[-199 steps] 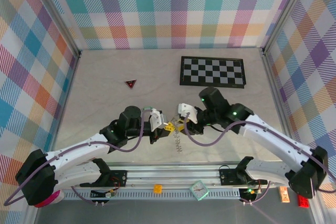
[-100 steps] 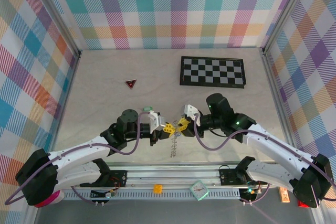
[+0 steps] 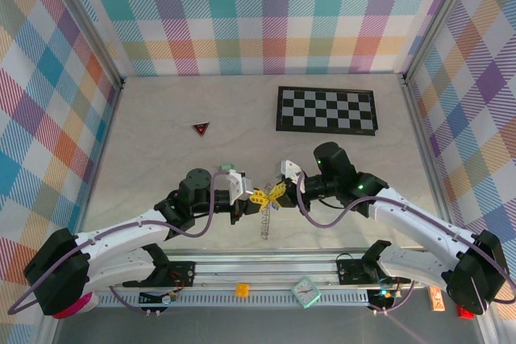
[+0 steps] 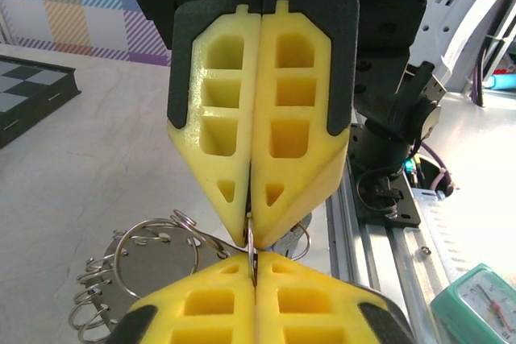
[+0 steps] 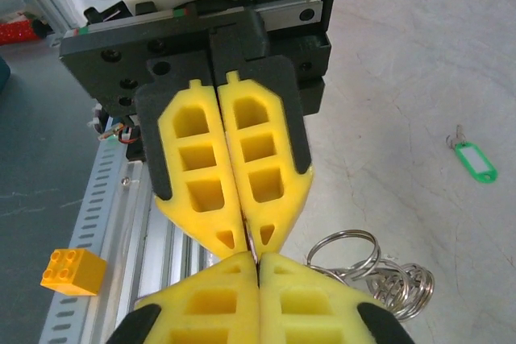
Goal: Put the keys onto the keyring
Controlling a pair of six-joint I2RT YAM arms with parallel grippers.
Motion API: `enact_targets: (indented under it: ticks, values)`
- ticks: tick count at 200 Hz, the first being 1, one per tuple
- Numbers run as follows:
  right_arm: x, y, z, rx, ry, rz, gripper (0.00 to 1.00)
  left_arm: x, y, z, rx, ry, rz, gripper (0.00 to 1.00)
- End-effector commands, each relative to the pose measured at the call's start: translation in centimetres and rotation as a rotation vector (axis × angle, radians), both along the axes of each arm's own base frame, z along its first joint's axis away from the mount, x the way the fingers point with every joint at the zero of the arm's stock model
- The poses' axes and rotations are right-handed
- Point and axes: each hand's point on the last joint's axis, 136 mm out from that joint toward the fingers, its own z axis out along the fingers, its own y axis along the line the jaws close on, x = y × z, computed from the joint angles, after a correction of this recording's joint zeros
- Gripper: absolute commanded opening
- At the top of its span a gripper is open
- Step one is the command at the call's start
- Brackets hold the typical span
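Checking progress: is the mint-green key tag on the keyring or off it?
Off: the mint-green key tag lies alone on the pale table, apart from the grey metal keyring.

Left gripper (image 3: 260,198) and right gripper (image 3: 279,192) were tip to tip by the table's (image 3: 161,110) near edge, keyring (image 4: 153,259) pinched between (middle lane blocked). Checkerboard (image 3: 326,110) took the far-right corner; red triangle (image 3: 201,128) sat mid-left. Far-left corner was open.

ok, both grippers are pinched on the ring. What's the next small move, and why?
Probably open the left gripper and back it off, leaving the ring with the right gripper. Both are shut on the ring, tip to tip, so neither is free to fetch a key, and the green key tag lies loose on the table.
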Motion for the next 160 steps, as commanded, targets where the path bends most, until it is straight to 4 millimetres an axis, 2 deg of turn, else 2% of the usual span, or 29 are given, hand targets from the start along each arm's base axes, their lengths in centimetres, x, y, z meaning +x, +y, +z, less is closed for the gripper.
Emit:
enact_targets:
  ticks: [1,18,52,110,138,160]
  values:
    - [-0.2,0.0,0.8,-0.005,-0.019,0.021,0.0,-0.3,-0.1,2.1,-0.064,-0.063,-0.007,0.22]
    - [-0.2,-0.4,1.2,-0.033,-0.045,0.02,0.0,-0.2,0.2,1.5,-0.018,-0.06,0.008,0.26]
    - [-0.2,-0.7,1.1,-0.132,-0.071,0.039,0.0,0.0,0.3,0.5,0.066,-0.046,0.011,0.26]
    - [-0.6,0.2,0.8,-0.25,-0.128,0.11,0.0,0.0,-0.1,0.8,0.076,-0.043,-0.011,0.25]
    - [-0.9,0.7,0.9,-0.267,-0.136,0.142,0.0,-0.1,-0.2,0.8,0.08,-0.04,-0.021,0.2]
    - [-1.2,1.3,1.5,-0.236,-0.132,0.162,0.0,-0.2,-0.3,0.8,0.082,-0.035,-0.032,0.09]
